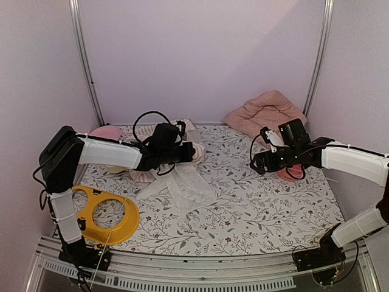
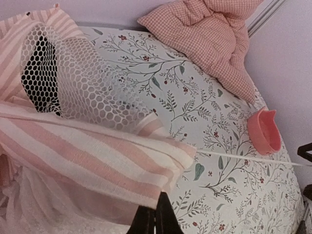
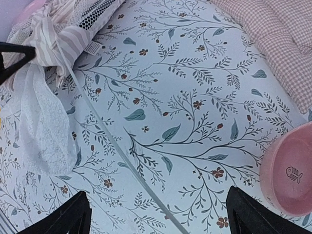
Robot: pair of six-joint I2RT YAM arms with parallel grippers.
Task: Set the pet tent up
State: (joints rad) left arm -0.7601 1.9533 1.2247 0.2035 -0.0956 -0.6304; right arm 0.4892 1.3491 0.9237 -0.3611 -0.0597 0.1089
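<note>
Left end effector (image 2: pixel 155 217): together, lower centre, at pet tent (image 2: pixel 92 151) hem; you cannot confirm a grip.
Right end effector (image 3: pixel 161 214): apart over desk (image 3: pixel 195 73).

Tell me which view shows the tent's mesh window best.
Left wrist: the mesh window of the pet tent fills the upper left, holes clear. Right wrist catches only a corner. Top external shows crumpled fabric, no window discernible.

Pet tent (image 1: pixel 182 182) back left, cushion (image 1: pixel 265 112) back right, bowl (image 3: pixel 287 180) before cushion, ring (image 1: pixel 112 234) front left
</note>
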